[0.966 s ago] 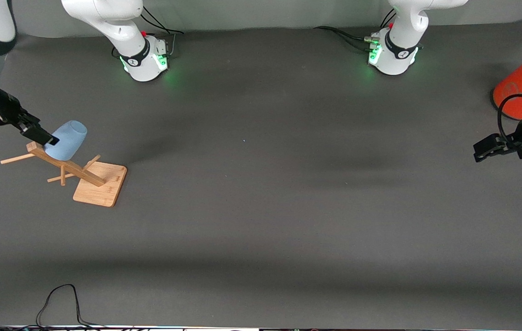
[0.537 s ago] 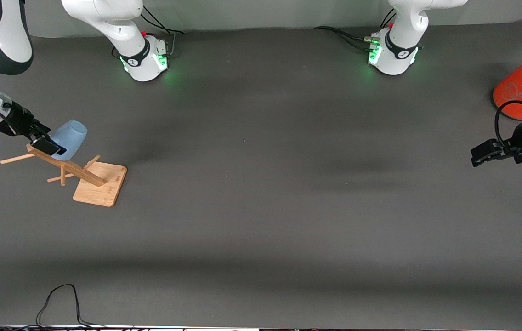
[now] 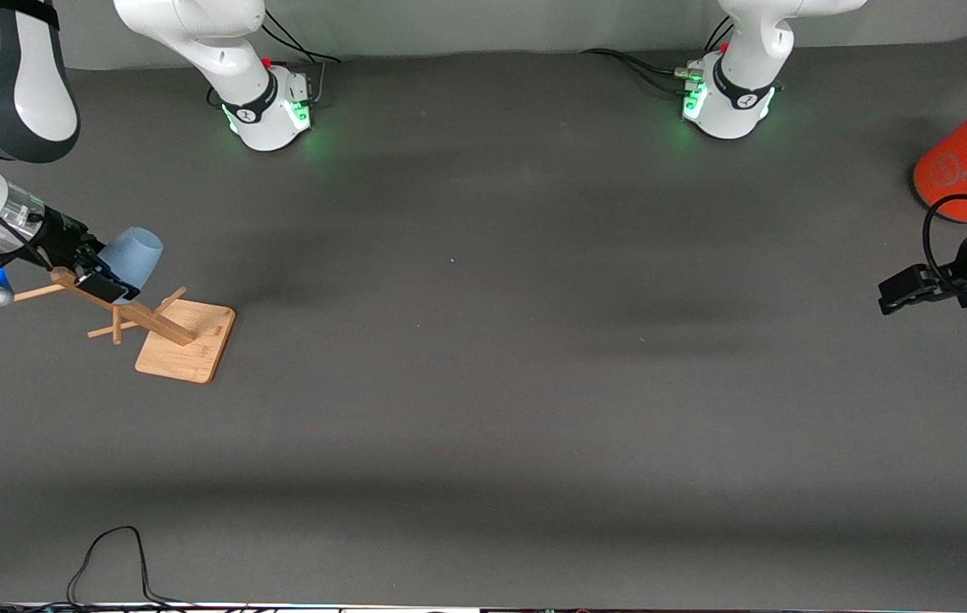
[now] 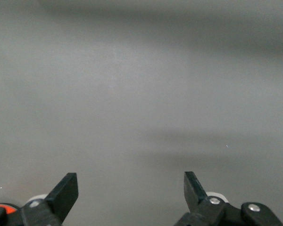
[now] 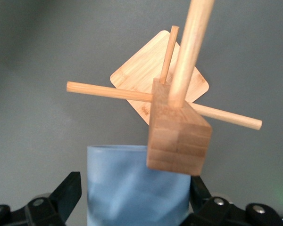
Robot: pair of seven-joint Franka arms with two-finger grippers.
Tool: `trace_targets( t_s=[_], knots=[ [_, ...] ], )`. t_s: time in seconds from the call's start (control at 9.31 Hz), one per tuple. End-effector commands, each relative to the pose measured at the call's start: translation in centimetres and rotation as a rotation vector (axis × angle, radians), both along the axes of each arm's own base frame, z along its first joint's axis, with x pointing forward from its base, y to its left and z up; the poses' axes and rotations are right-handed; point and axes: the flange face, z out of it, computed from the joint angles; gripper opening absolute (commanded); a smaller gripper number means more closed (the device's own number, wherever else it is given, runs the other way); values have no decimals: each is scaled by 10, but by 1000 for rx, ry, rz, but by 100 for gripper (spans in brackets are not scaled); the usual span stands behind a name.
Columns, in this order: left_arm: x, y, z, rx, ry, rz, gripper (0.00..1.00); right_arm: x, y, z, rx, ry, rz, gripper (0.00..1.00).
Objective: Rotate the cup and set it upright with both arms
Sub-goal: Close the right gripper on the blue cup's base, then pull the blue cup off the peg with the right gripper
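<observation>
The light-blue cup [image 3: 136, 251] hangs tilted on a peg of the wooden rack [image 3: 185, 340] at the right arm's end of the table. My right gripper [image 3: 102, 271] is open, with one finger on each side of the cup's body. In the right wrist view the cup [image 5: 127, 193] fills the space between the fingers of the right gripper [image 5: 134, 181], with a small gap at one finger. The rack's post [image 5: 179, 136] crosses in front of it. My left gripper [image 3: 885, 294] waits open and empty over bare table at the left arm's end, and is also seen in its own wrist view [image 4: 130, 181].
A large orange-red cylinder [image 3: 964, 166] with a grey top stands at the left arm's end, close to the left arm. The rack's pegs [image 5: 108, 92] stick out sideways around the cup. A black cable [image 3: 109, 553] lies at the table's edge nearest the front camera.
My right gripper has moved in and down along the cup, so its fingers now straddle the cup's body. The left gripper has hardly shifted.
</observation>
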Motion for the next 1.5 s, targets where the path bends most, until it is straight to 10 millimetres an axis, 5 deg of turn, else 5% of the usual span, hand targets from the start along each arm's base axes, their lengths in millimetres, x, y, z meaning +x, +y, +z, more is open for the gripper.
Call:
trace_targets(
  t_s=[0.0, 0.11, 0.43, 0.75, 1.07, 1.4],
  knots=[
    [1, 1, -2, -14, -10, 2, 100, 1, 2, 0, 10, -11, -19, 83],
    [1, 1, -2, -14, -10, 2, 100, 0, 2, 1, 11, -11, -11, 66],
    [2, -1, -6, -14, -4, -1, 100, -5, 2, 8, 14, 1, -8, 63],
    [7, -9, -16, -14, 4, -14, 100, -24, 11, 39, 25, 17, 0, 63],
    [13, -17, -29, -14, 13, -28, 100, -47, 63, 73, 31, 46, -10, 63],
    [13, -17, -30, -16, 19, -27, 100, -60, 160, 100, 20, 45, -35, 63]
  ],
)
